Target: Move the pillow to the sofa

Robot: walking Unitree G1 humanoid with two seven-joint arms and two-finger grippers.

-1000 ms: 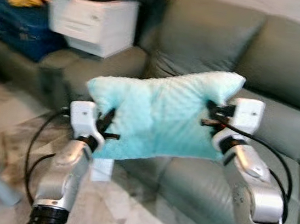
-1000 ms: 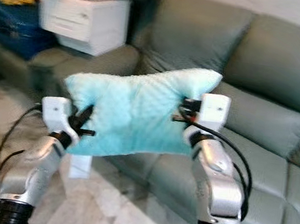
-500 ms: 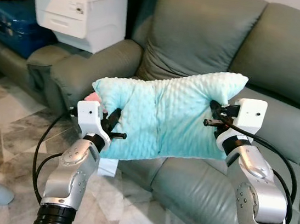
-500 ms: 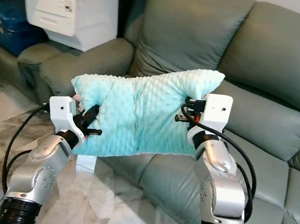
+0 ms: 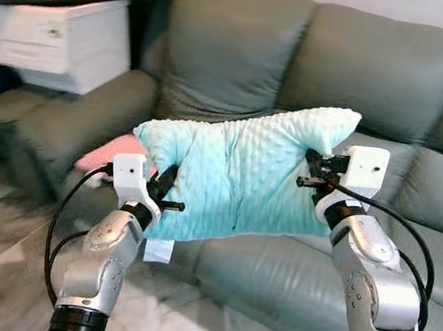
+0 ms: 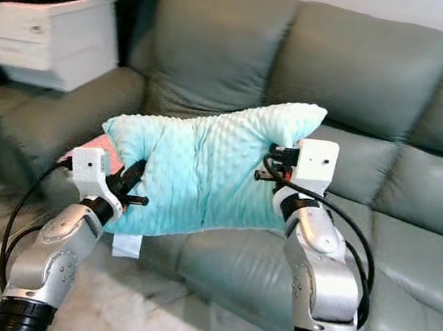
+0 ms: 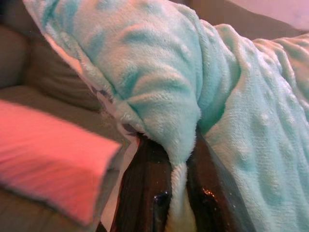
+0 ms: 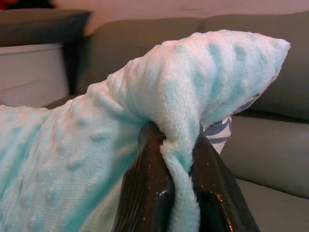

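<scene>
Grey-green leather sofa (image 5: 315,72) ahead | dimpled turquoise plush pillow (image 5: 236,176) hung above its seat | left gripper (image 5: 162,193) and right gripper (image 5: 313,168) pinched opposite edges, likely for level carrying.

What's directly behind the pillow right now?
Behind the pillow, pinched between the left gripper and right gripper, is the grey sofa. A pink cushion shows at its left edge. The seat section straight behind is covered.
</scene>
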